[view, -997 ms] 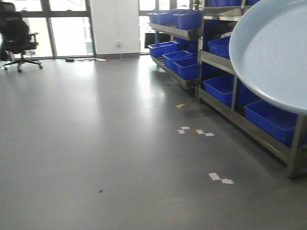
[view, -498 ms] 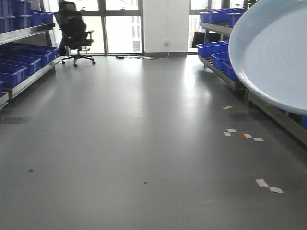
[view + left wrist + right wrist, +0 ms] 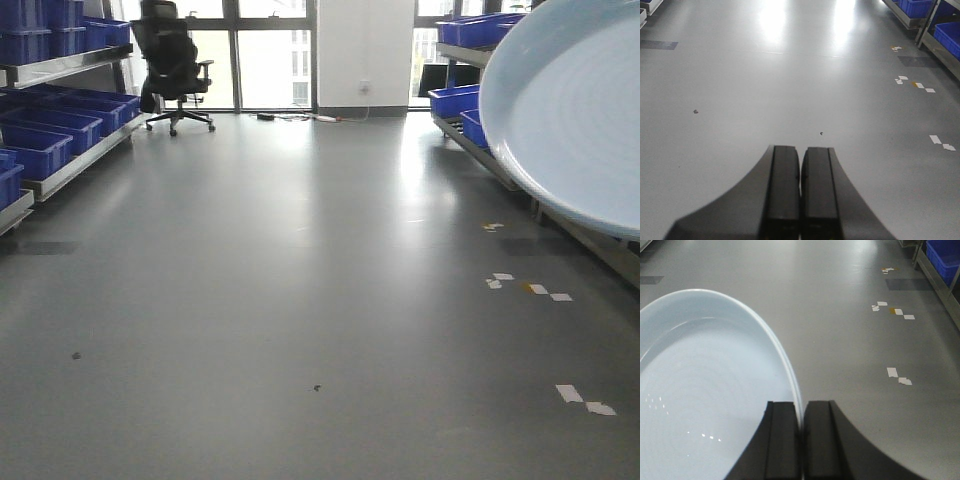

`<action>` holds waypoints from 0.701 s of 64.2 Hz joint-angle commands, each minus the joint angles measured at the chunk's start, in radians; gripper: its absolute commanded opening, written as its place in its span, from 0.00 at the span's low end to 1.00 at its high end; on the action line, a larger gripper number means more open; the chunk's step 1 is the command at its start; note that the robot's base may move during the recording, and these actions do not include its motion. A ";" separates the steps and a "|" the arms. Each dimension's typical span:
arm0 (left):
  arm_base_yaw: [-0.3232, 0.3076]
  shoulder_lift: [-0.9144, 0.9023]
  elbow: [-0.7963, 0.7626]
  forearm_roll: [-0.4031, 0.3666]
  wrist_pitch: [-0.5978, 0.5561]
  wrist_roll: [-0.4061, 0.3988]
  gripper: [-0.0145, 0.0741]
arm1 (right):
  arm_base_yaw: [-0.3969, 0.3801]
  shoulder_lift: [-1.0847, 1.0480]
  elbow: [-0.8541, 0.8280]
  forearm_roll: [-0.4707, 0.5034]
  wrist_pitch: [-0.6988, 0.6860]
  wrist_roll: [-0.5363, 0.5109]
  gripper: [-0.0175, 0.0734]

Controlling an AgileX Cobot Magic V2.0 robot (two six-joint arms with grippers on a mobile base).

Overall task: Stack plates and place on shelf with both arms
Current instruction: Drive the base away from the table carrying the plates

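Observation:
A large pale bluish plate (image 3: 572,112) fills the upper right of the front view, held tilted in the air. In the right wrist view the same plate (image 3: 705,390) spreads to the left, and my right gripper (image 3: 801,406) is shut on its rim, one finger on each side. My left gripper (image 3: 801,148) hangs over bare grey floor, its fingers pressed together with nothing between them. A metal shelf (image 3: 70,68) with blue bins runs along the left. Another shelf (image 3: 478,142) with blue bins runs along the right, partly hidden behind the plate.
A black office chair (image 3: 175,60) stands by the far windows. White and yellow tape marks (image 3: 530,288) dot the floor on the right. Blue bins (image 3: 38,148) fill the left shelf's lower level. A white wall column (image 3: 364,50) stands at the back.
The front view has swung left: the right shelf slid toward the frame's edge, the left shelf came into view and the chair shifted right. The plate keeps its place in the view.

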 commanded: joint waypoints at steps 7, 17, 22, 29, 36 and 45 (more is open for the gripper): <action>-0.004 0.005 -0.030 0.001 -0.080 -0.009 0.26 | -0.005 -0.004 -0.029 -0.004 -0.104 -0.001 0.21; -0.004 0.005 -0.030 0.001 -0.080 -0.009 0.26 | -0.005 -0.004 -0.029 -0.004 -0.104 -0.001 0.21; -0.004 0.005 -0.030 0.001 -0.080 -0.009 0.26 | -0.005 -0.004 -0.029 -0.004 -0.104 -0.001 0.21; -0.004 0.005 -0.030 0.001 -0.080 -0.009 0.26 | -0.005 -0.004 -0.029 -0.004 -0.104 -0.001 0.21; -0.004 0.005 -0.030 0.001 -0.080 -0.009 0.26 | -0.005 -0.004 -0.029 -0.004 -0.104 -0.001 0.21; -0.004 0.005 -0.030 0.001 -0.080 -0.009 0.26 | -0.005 -0.004 -0.029 -0.004 -0.104 -0.001 0.21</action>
